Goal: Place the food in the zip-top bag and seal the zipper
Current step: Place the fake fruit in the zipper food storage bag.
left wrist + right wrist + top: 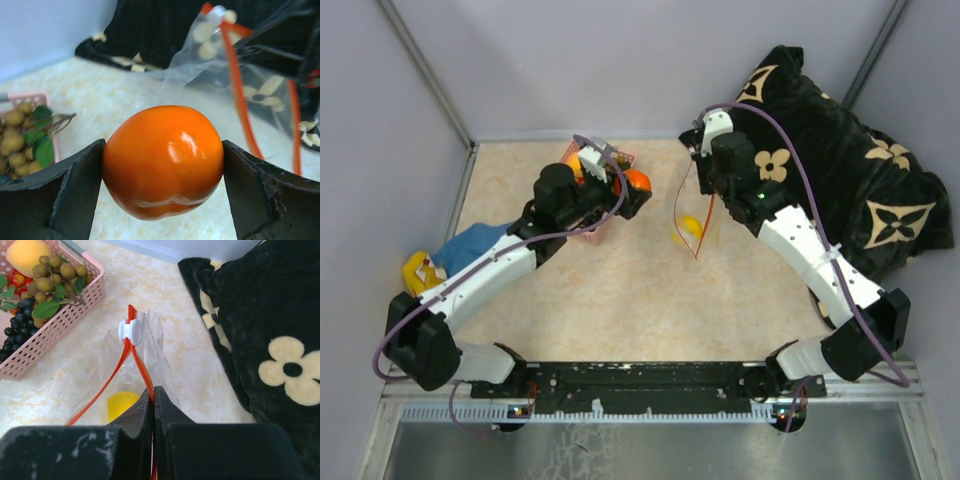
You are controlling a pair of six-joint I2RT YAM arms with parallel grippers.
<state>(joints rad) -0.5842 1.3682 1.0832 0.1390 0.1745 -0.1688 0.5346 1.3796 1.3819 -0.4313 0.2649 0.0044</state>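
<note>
From above, the left claw [623, 190] hovers just past the pink basket [620, 156], spread wide and grasping one orange fruit [638, 181]. Near it but apart, the right claw [701, 178] is clenched on the top edge of the one zip-top bag [705, 225], holding it up over the surface [620, 300]. One yellow fruit [689, 227] lies inside. One black cushion [840, 180] lies to the right and one blue-and-yellow cloth [470, 245] to the left.

In the left wrist view, the glossy round fruit fills the gap and touches both fingers. Ahead is the bag, with its red zipper [237, 95] and one white slider [216, 14] at the upper end.

In the right wrist view, the two fingers are pressed together on the zipper edge, and the mouth gapes open. The basket holds one pale yellow fruit [25, 255], one berry cluster [57, 275] and one bunch of dark grapes [17, 320]. The red pieces [19, 280] are too hidden to count.

The likely trouble is the fit. The fruit looks wide against a limp mouth held at one point only. It could catch the rim, fold the film shut, or drop outside and roll. The smooth skin could also slip from so wide a hold, and a push on the bag could pull the thin edge out of the right claw.
</note>
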